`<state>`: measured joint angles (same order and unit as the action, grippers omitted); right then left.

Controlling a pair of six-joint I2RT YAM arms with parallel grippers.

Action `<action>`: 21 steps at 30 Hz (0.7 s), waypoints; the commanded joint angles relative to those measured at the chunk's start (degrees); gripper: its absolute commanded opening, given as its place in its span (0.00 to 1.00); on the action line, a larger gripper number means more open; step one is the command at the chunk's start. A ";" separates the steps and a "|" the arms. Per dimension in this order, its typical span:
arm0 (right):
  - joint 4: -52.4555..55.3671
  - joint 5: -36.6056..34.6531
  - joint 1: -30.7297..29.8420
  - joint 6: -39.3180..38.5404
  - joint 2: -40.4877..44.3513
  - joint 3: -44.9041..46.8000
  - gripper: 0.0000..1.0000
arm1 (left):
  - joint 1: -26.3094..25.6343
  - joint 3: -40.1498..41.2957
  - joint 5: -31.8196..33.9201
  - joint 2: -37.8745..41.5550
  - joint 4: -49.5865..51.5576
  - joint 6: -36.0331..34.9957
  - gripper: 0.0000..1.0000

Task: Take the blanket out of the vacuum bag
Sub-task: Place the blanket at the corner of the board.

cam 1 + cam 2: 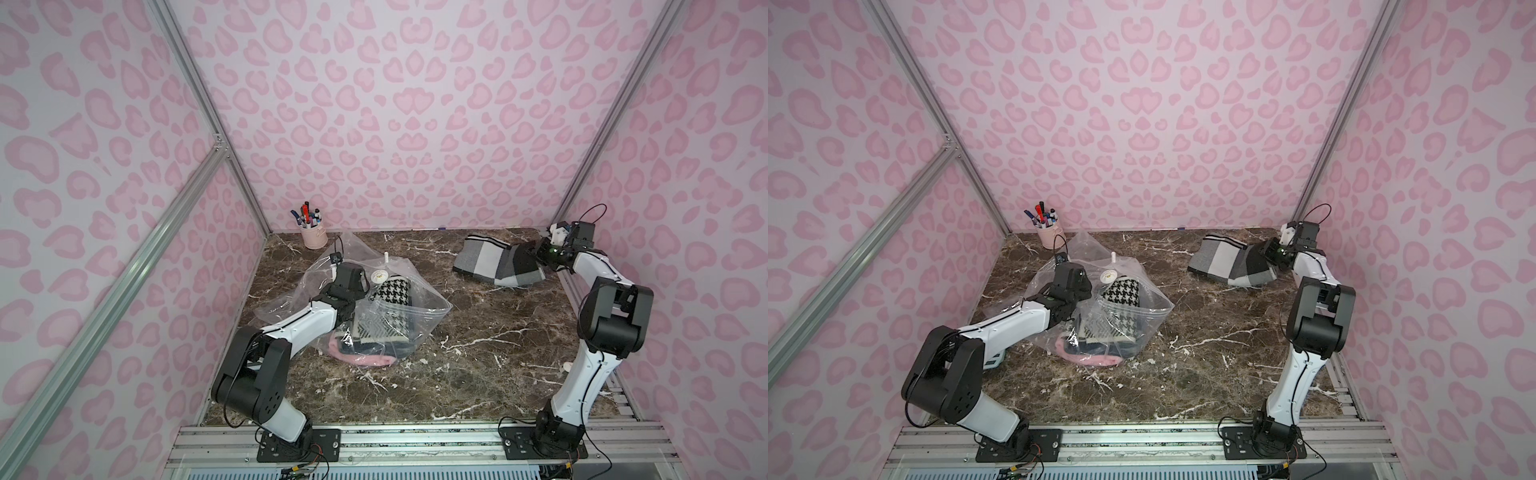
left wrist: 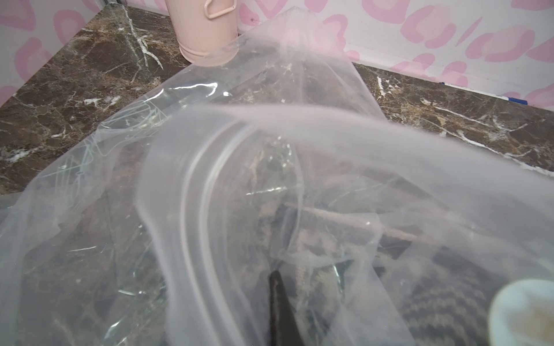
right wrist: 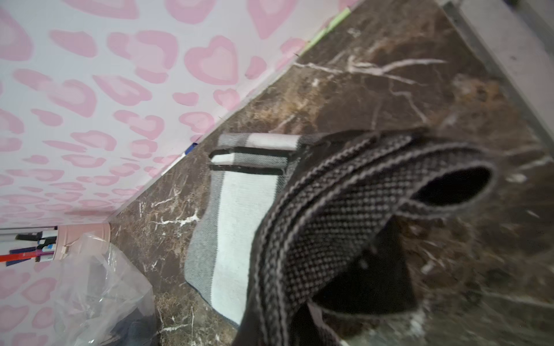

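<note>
The vacuum bag [image 1: 291,291] is lying left of centre on the desk [image 1: 478,353]. It is a large, clear, crinkly sack that is billowing up rather than lying flat. Its zip-seal edge [image 2: 209,179] is curling in a loose arc close to the left wrist camera. Its round white valve cap [image 1: 379,275] is facing up on the top film, and a small white clip [image 1: 386,257] is sticking up just behind it. Folded textiles are sitting inside, a black-and-white houndstooth piece [image 1: 392,293] on top and pink fabric [image 1: 365,360] at the near edge. The plaid blanket [image 1: 486,266], grey, white and black, is lying outside the bag and well apart from it, near the desk's far right corner. Its right end is lifting off the surface in doubled-over layers.
</note>
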<state>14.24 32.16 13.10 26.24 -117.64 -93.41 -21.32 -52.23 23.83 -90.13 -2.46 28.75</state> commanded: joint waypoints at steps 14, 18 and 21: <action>0.07 5.49 -13.33 15.20 -14.76 -40.92 0.00 | 0.04 -0.33 1.73 2.17 0.35 -1.33 0.04; -4.49 6.98 -14.37 21.41 -18.59 -47.11 0.00 | 0.05 -0.24 2.16 2.46 0.44 -1.48 0.04; -8.88 7.39 -15.01 26.38 -20.77 -50.65 0.00 | 0.05 -0.33 2.52 2.63 0.61 -1.68 0.04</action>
<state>14.22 37.60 -1.54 45.69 -137.71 -141.47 -21.28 -52.12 24.95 -87.85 -2.37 27.99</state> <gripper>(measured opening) 0.114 0.048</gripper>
